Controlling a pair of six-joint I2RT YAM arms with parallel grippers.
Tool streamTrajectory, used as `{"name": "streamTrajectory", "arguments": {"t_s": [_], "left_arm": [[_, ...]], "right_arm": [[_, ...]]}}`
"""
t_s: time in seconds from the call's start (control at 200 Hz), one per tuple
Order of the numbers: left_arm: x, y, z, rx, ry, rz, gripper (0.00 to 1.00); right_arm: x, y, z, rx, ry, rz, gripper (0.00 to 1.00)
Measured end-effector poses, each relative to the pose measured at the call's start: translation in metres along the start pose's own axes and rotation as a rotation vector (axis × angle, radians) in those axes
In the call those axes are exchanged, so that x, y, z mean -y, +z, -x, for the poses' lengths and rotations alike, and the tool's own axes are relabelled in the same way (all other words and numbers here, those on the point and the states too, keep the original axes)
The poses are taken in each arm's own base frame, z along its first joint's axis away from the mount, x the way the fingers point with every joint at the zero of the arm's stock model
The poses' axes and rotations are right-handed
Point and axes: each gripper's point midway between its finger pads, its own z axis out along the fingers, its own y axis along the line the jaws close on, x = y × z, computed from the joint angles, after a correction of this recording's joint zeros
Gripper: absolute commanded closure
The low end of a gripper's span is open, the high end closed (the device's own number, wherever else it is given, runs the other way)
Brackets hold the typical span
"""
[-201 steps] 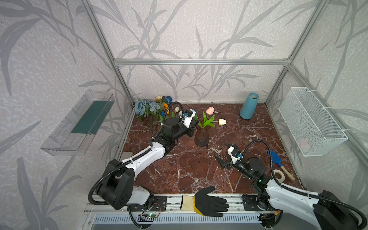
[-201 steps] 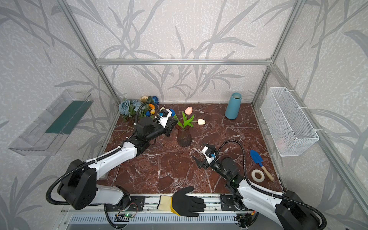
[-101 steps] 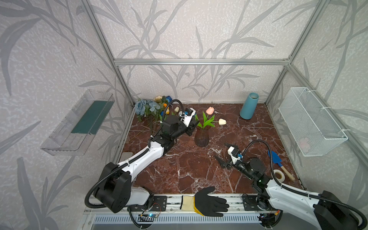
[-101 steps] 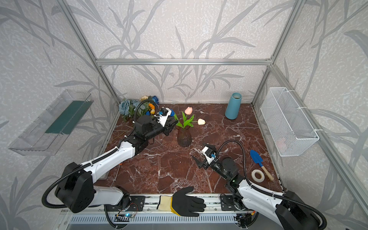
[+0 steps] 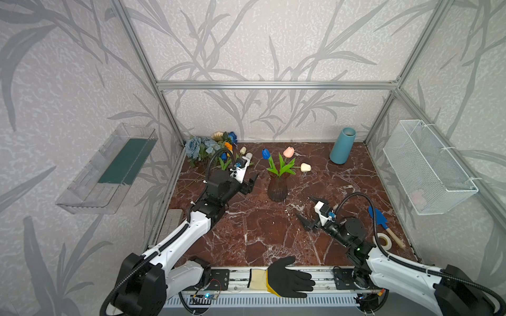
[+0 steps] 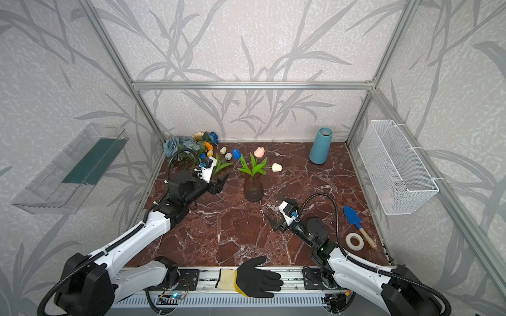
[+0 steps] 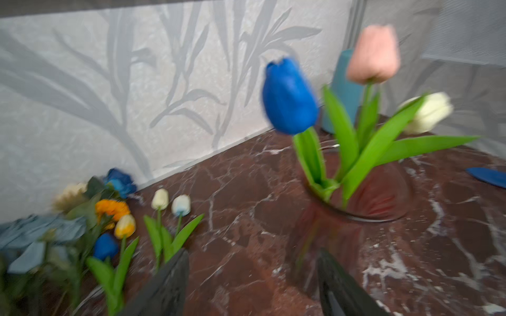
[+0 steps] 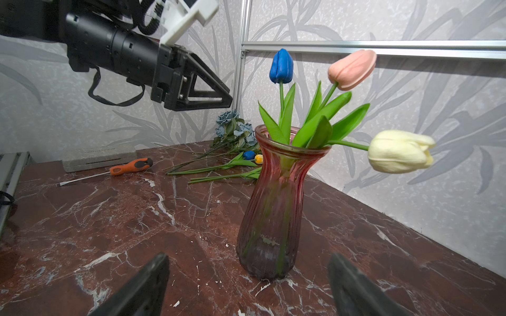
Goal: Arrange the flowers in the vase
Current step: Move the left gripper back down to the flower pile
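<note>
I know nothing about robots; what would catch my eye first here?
A red glass vase stands on the marble table holding a blue tulip, a pink tulip and a cream tulip. Loose flowers lie heaped in the far left corner. The left gripper and right gripper flank it, both open and empty.

**Tally on the worktop (image 5: 260,232)**

Vases: 2, i.e. red glass vase (image 5: 277,188) & teal vase (image 5: 342,146). Tulips in the red one: 3, i.e. blue tulip (image 5: 265,153), pink tulip (image 5: 289,151), cream tulip (image 5: 305,167). Loose tulips (image 7: 160,199) lying flat: 4. Marigold (image 7: 112,208), dark-blue rose (image 5: 232,136), daisy (image 5: 217,135): 1 ea. Screwdriver (image 8: 131,165), trowel (image 5: 379,217), tape roll (image 5: 383,240), glove (image 5: 290,280): 1 ea.
</note>
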Motion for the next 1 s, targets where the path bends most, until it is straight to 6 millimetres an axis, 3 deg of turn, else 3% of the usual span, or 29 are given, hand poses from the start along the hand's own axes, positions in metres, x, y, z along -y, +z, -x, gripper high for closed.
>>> {"name": "streamTrajectory", "arguments": {"t_s": [0.08,0.165,0.27,0.32,0.405,0.675,0.87,1.0], "left_arm": [[-0.040,0.008,-0.020,-0.059,-0.068,0.114,0.30],[-0.078,0.024,-0.045,-0.162,-0.140,0.216,0.39],[-0.101,0.053,-0.069,-0.320,-0.188,0.265,0.58],[-0.106,0.067,-0.074,-0.373,-0.192,0.269,0.59],[-0.114,0.088,-0.089,-0.481,-0.195,0.275,0.74],[-0.128,0.128,-0.145,-0.787,-0.178,0.273,0.73],[-0.131,0.126,-0.182,-0.936,-0.184,0.276,0.68],[-0.132,0.121,-0.190,-0.978,-0.193,0.274,0.65]], "right_arm": [[0.000,0.000,0.000,0.000,0.000,0.001,0.09],[-0.001,0.000,0.000,0.000,0.004,0.003,0.09],[-0.001,0.000,0.000,0.000,0.004,0.003,0.09],[-0.001,0.000,0.000,0.000,0.004,0.003,0.09],[-0.001,0.000,-0.001,-0.003,0.005,0.003,0.09],[-0.002,0.003,-0.013,-0.043,0.010,0.008,0.09],[-0.003,0.006,-0.024,-0.073,0.013,0.012,0.09],[-0.003,0.007,-0.027,-0.083,0.014,0.014,0.09]]}}
